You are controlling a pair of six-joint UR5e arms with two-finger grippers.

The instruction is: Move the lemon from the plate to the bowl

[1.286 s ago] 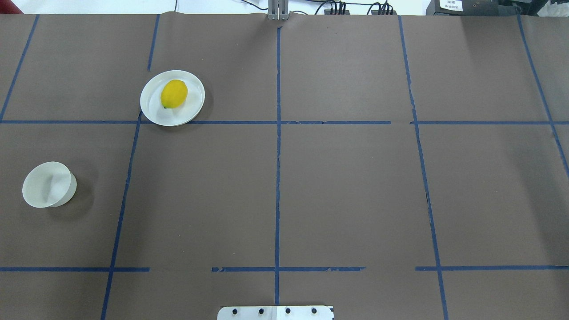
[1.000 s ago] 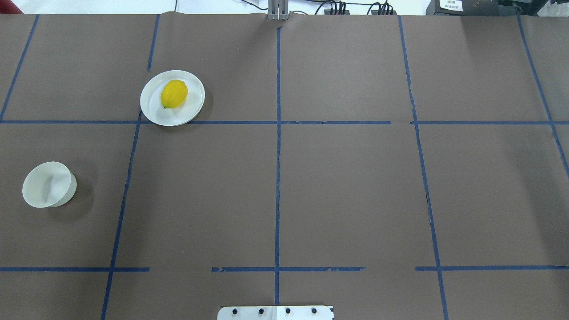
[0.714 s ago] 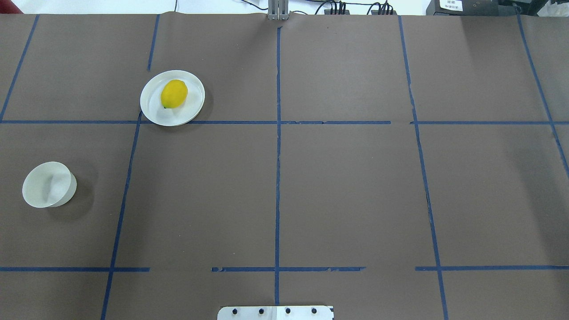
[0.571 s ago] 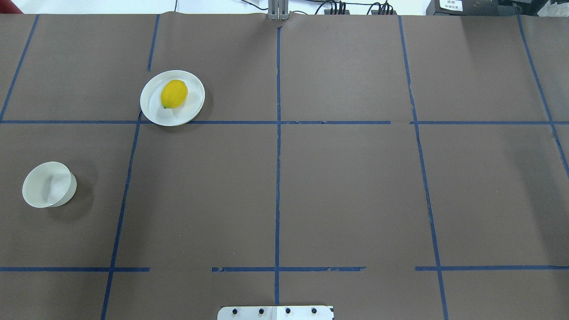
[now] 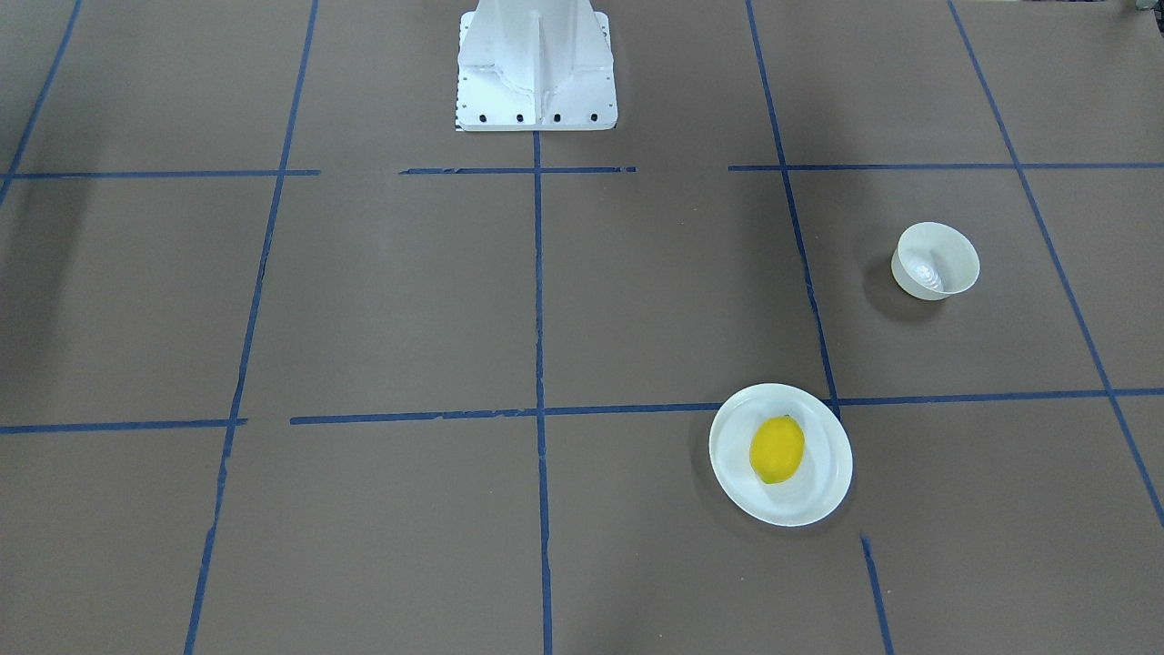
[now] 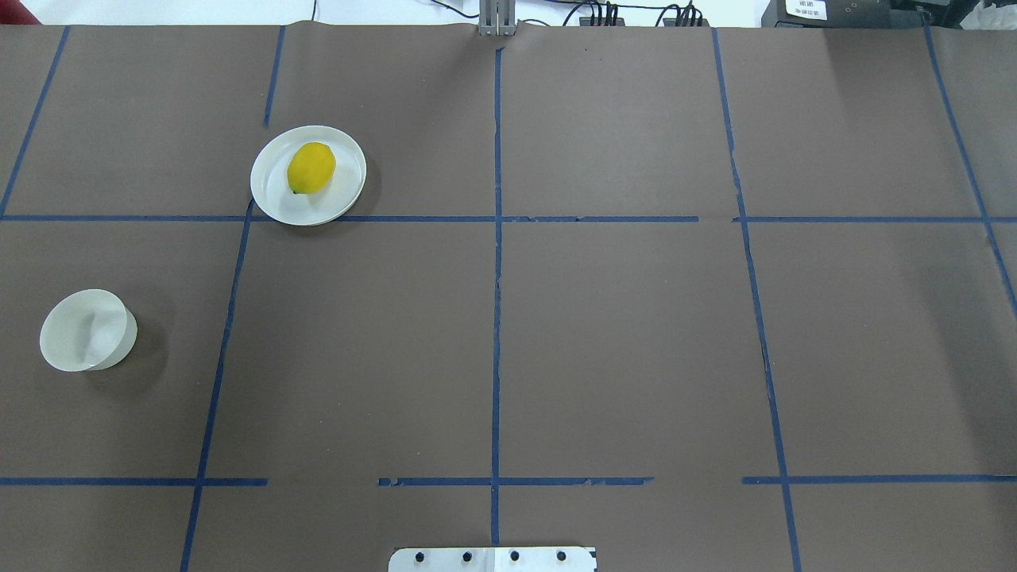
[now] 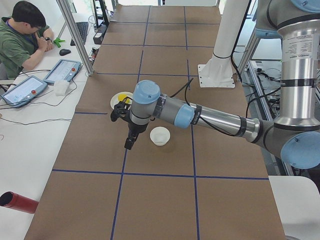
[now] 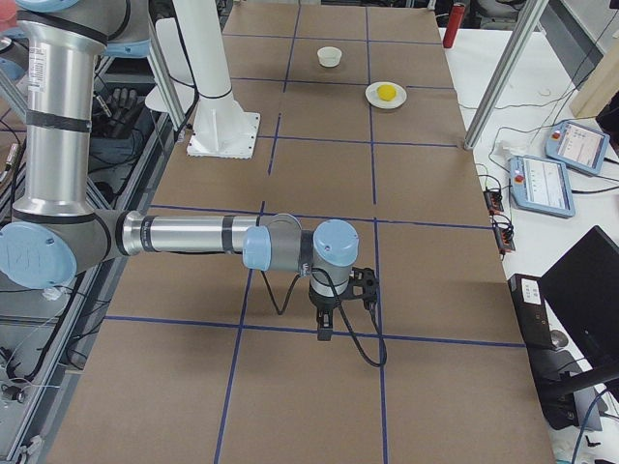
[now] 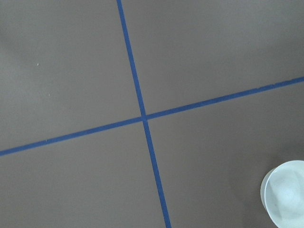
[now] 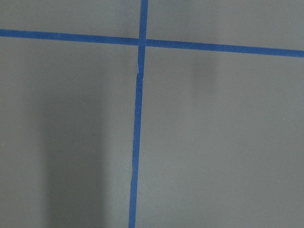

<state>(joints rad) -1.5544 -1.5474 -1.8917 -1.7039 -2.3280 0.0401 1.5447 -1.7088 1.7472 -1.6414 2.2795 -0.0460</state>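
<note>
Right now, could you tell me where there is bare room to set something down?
Bare brown paper right of the central blue tape line. Busier on the robot's left: flat white plate bearing the yellow oval lemon, and the deep white bowl.

A brown paper-covered surface (image 6: 620, 334) fills the middle of the room, marked into a grid by blue tape lines (image 6: 496, 318). Along one long edge of the surface runs a white bench (image 7: 30, 150) carrying two tablet pendants (image 7: 62, 71), a keyboard (image 7: 81, 31) and loose cables (image 7: 30, 120); a man in green (image 7: 20, 42) sits at it. A silver frame post (image 7: 75, 35) rises at that edge of the surface. A red cylinder (image 7: 17, 202) lies off its corner.
</note>
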